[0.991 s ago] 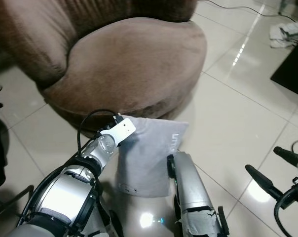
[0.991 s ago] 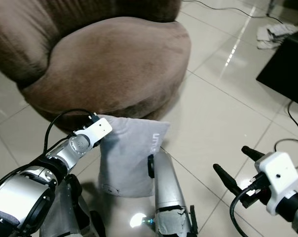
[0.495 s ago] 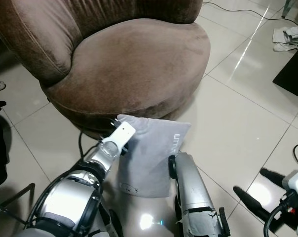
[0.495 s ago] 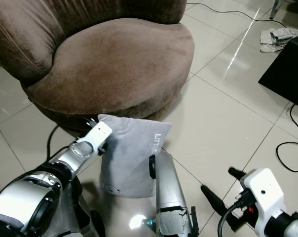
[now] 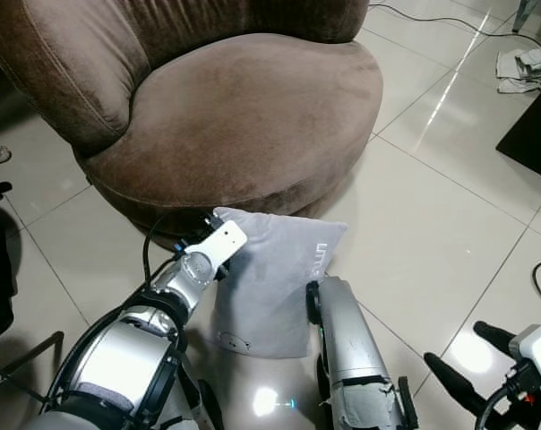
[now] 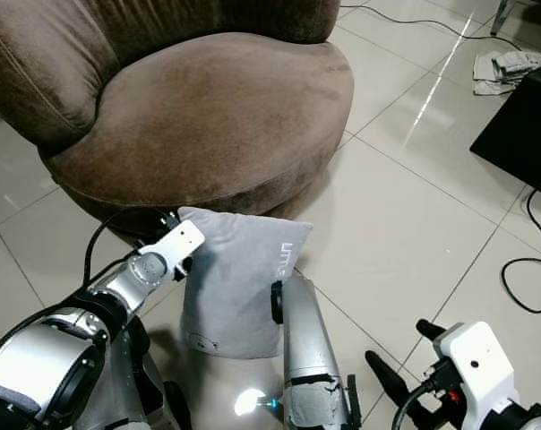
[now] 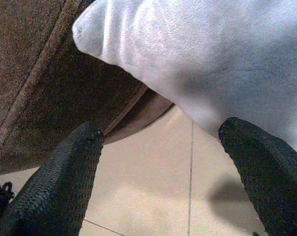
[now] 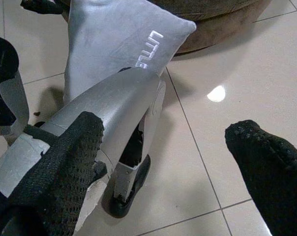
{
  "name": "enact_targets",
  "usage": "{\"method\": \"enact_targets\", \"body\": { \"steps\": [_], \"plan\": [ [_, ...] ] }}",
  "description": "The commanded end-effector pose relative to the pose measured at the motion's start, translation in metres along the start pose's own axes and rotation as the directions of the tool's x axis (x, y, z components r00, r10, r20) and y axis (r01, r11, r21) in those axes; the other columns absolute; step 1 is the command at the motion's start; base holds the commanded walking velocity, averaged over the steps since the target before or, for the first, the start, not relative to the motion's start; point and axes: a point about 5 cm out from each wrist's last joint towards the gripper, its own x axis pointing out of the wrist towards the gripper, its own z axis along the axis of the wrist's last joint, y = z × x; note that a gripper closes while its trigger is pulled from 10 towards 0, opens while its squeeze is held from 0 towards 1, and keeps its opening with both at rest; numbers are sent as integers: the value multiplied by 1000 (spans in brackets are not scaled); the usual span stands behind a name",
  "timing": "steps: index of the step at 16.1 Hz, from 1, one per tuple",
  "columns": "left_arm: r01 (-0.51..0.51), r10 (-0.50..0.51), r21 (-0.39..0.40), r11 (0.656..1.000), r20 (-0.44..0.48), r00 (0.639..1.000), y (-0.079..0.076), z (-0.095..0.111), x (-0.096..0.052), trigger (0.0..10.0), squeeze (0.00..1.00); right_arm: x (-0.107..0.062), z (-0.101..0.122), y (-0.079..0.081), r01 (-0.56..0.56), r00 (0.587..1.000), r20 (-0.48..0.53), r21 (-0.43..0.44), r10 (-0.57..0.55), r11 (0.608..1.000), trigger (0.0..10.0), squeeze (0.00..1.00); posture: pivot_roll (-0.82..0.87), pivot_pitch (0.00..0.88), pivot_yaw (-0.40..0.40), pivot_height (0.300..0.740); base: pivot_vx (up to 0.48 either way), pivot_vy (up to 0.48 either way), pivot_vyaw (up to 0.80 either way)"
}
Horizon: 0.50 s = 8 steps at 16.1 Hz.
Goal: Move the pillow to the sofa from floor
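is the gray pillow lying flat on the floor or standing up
Standing up: the pillow rests on its bottom edge on the tiled floor, top corner against the sofa base.

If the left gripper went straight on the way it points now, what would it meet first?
Most likely the grey pillow, just ahead of the open left gripper; the brown sofa's base sits right behind it. Depth is hard to judge.

Head pair looking steeply down at the pillow [image 5: 270,273] propped against the sofa [image 5: 235,116]. Left wrist view pressed close beside the pillow; right wrist view facing it from farther off.
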Motion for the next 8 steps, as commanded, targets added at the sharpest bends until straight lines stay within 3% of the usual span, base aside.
{"method": "enact_targets", "body": {
  "steps": [1, 3, 4, 6, 7, 8],
  "plan": [
    [-6, 6, 30, 1000, 2, 1000, 4, 1, 0, 10000, 1000, -1, 0, 5, -8, 1000, -7, -1, 8, 1000, 10000, 0, -535, 207, 13, 480, 0, 0, 0],
    [-33, 33, 72, 997, 0, 999, 10, 1, 0, 10000, 1000, -2, -1, 7, -8, 1000, -11, -4, 8, 1000, 10000, 0, -536, 211, 12, 480, 0, 0, 0],
    [-45, 45, 135, 990, 1, 999, 13, 0, -1, 10000, 1000, -3, 1, 8, -10, 1000, -6, -5, 10, 1000, 10000, 0, -540, 214, 9, 480, 0, 0, 0],
    [6, 3, 359, 933, -24, 1000, 9, -6, -1, 10000, 1000, -5, 5, 8, -14, 1000, 12, -11, 14, 1000, 10000, 0, -546, 217, 5, 480, 0, 0, 0],
    [17, -6, 397, 918, -30, 1000, 8, -7, -1, 10000, 1000, -5, 6, 7, -13, 1000, 13, -11, 13, 1000, 10000, 0, -546, 217, 5, 480, 0, 0, 0],
    [47, -27, 472, 880, -50, 998, 7, -10, -1, 10000, 1000, -5, 6, 8, -14, 1000, 13, -14, 14, 1000, 10000, 0, -549, 220, 4, 480, 0, 0, 0]
  ]
}}
